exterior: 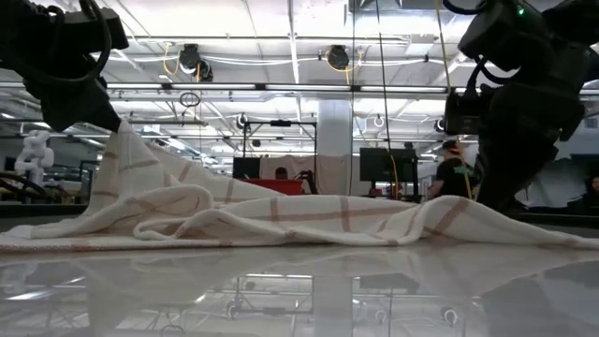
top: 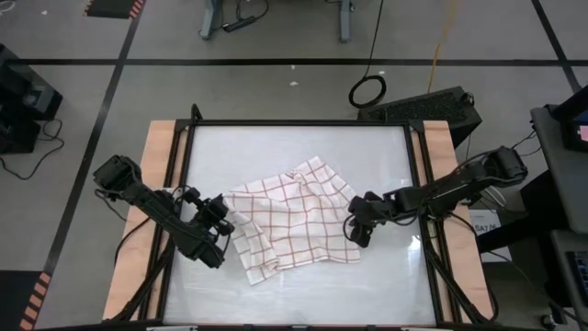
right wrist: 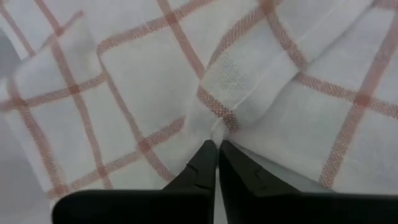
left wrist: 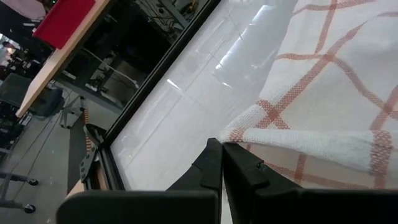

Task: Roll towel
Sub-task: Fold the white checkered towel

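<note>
The towel [top: 292, 219] lies rumpled near the middle of the table [top: 303, 294], white with a red-brown grid, its edges folded over in soft ridges. In the high view it spreads between the 2 arms, one corner reaching toward the far side and another toward the near edge.

The left gripper [top: 223, 219] sits at the towel's left edge. Its wrist view shows the 2 fingers [left wrist: 214, 163] pressed together, with the hemmed edge of the towel [left wrist: 323, 112] draped just past their tips; the cloth seems pinched there, though the contact point itself is hard to make out. In the low view the towel [exterior: 281, 220] rises into a peak on the left, up to the dark gripper above it, which fits a lifted edge.

The right gripper [top: 358, 227] is at the towel's right edge. Its wrist view looks down on the towel [right wrist: 155, 81], and the 2 fingers [right wrist: 208, 163] meet at a fold of cloth where a hem crosses the grid lines. The tips are together and touch the fabric; whether any cloth is caught between them cannot be told.

In the low view a person [exterior: 456, 175] stands in the room beyond the table.
</note>
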Available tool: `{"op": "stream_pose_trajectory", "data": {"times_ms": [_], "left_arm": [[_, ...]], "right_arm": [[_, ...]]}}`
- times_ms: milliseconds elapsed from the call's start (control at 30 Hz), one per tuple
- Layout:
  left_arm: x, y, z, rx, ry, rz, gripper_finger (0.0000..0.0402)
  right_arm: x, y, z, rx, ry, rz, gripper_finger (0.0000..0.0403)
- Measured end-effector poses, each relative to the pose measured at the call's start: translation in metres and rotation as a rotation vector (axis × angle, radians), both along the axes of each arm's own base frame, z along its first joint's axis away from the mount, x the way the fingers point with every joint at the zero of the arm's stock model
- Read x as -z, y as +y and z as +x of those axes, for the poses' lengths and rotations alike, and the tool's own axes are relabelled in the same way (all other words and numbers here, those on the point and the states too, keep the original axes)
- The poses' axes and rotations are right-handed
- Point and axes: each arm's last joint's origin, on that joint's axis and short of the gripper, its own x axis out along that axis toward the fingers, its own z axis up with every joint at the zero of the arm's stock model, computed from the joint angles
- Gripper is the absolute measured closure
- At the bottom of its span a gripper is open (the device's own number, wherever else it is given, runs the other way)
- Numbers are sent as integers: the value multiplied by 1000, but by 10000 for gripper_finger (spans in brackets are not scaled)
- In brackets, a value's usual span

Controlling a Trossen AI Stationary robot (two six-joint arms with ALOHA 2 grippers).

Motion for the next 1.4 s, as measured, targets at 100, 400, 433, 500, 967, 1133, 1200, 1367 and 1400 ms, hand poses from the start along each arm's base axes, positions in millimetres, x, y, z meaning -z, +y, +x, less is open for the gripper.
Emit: {"op": "stream_pose_trajectory", "data": {"times_ms": [100,400,433,500,967,1133,1200,1367,1400], "left_arm": [[0,0,0,-5,-10,3,391],[-8,6,-7,-63,-70,70,391],[-8,6,-7,-60,-76,73,391],[-9,6,-6,-38,-110,90,391],[-7,3,-8,-51,-73,59,391],[-7,3,-9,-61,-53,50,391],[-7,1,-10,-49,-50,51,391],[-8,-7,-15,36,-73,78,391],[-8,-8,-15,53,-80,83,391]], "right_arm": [[-7,-4,-2,12,-31,2,400],[-55,-30,-18,76,-75,-130,402],[-63,-34,-20,82,-75,-162,402],[-82,-41,-21,89,-87,-233,402],[-121,-108,-21,134,40,-375,403],[-126,-106,-29,114,45,-307,403],[-131,-104,-30,109,25,-277,403],[-123,-108,-28,108,85,-257,402],[-120,-110,-27,108,104,-252,402]]}}
